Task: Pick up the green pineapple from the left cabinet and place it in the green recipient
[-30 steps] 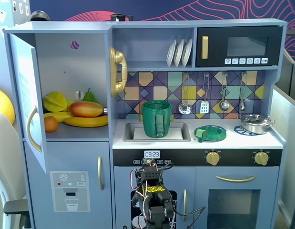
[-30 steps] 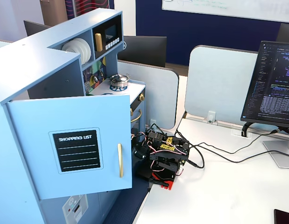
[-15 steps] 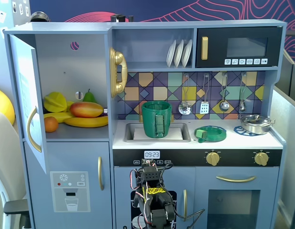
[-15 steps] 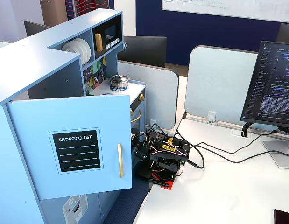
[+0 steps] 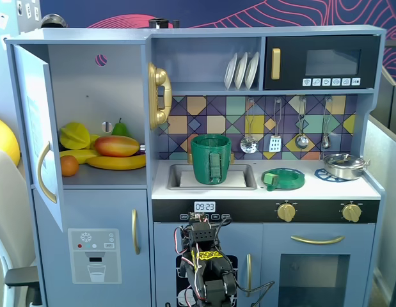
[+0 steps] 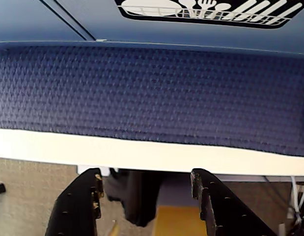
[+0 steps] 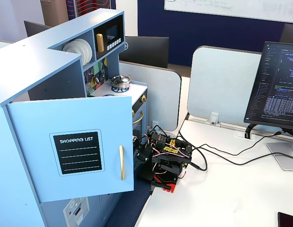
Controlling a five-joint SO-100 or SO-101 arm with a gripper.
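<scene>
Green pineapple (image 5: 75, 135) lies among fruit in open cabinet (image 5: 98, 96); claw (image 6: 147, 201) wide, empty.

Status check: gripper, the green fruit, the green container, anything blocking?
Gripper open, empty, arm folded low. Green fruit in open left cabinet behind mango. Green container in sink.

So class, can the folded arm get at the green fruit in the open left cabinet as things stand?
Probably yes: the cabinet door stands open, though the mango lies in front of the green fruit, and the gripper sits low, folded.
</scene>
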